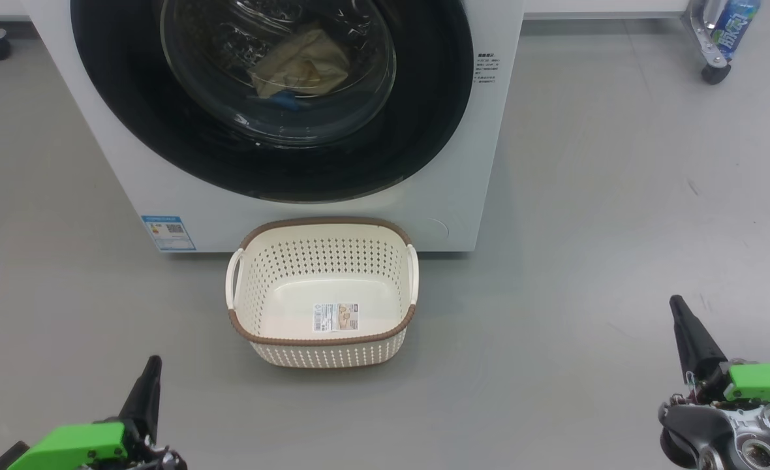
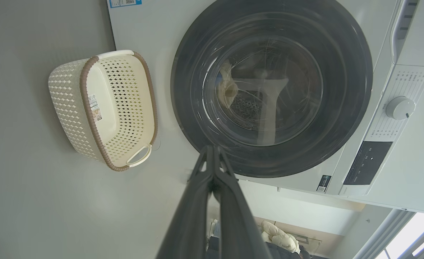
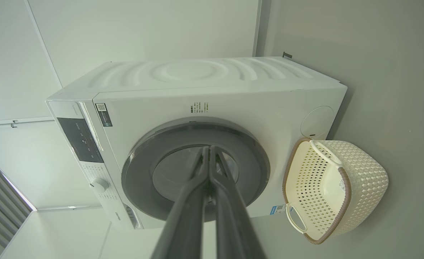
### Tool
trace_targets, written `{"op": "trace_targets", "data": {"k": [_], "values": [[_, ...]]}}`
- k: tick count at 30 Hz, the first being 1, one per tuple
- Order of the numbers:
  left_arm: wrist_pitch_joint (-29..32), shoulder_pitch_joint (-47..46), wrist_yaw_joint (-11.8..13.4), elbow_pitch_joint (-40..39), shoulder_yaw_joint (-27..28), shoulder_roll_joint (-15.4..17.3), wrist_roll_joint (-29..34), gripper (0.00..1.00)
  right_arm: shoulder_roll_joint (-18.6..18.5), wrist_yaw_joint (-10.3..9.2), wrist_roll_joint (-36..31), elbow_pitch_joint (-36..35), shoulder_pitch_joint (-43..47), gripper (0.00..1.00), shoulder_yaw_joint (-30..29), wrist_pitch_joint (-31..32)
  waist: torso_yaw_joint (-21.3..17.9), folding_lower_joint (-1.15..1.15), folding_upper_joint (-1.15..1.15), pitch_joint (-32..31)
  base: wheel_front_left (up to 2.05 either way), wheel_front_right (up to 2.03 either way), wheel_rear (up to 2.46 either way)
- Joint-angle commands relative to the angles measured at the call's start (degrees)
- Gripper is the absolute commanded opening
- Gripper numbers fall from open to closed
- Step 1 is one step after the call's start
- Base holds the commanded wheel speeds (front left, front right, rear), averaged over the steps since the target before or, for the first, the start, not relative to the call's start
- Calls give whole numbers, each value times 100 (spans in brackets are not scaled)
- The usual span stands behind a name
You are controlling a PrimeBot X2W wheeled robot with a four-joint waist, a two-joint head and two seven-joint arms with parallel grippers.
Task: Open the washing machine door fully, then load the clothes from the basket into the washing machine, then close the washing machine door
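A: Nearest to you: your left gripper (image 1: pixel 154 363) sits low left in the head view. Its wrist view shows the fingers pressed together at the tips, nothing between them.

B: Confirmed. Your right gripper (image 1: pixel 677 305) is low right in the same state, fingers closed tip to tip and holding nothing. Both are well apart from the basket.

A: Next out: the basket (image 1: pixel 323 341) stands upright on the grey floor (image 1: pixel 587 261), between your two grippers and beyond them. The label (image 1: pixel 337 317) on its bottom is in plain sight.

B: Its far rim is right at the front of the washing machine (image 1: pixel 130 189). You can't tell from here whether they touch. The blue sticker (image 1: pixel 168 233) is low on the panel, left of the basket.

A: Farthest: the washing machine door (image 1: pixel 424 130) is shut, with its black rim flat against the front in both your wrist views.

B: The clothes (image 1: pixel 303 65) lie in the drum behind the glass, a cream pile with a blue bit (image 1: pixel 287 99) at its lower edge.
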Motion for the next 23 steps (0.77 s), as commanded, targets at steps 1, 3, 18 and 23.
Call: {"op": "trace_targets", "data": {"k": [1,3,18,23], "values": [[39,-284,-40,-166,195,53,-32,0,-40,-16,-56,-180,-327,0,84,36,0,0,0,0,0,0,0],[39,-284,-40,-166,195,53,-32,0,-39,-16,-56,-180,-327,0,84,36,0,0,0,0,0,0,0],[39,-284,-40,-166,195,53,-32,0,-39,-16,-56,-180,-327,0,83,37,0,0,0,0,0,0,0],[39,-284,-40,-166,195,53,-32,0,-39,-16,-57,-180,-327,0,83,37,0,0,0,0,0,0,0]]}}
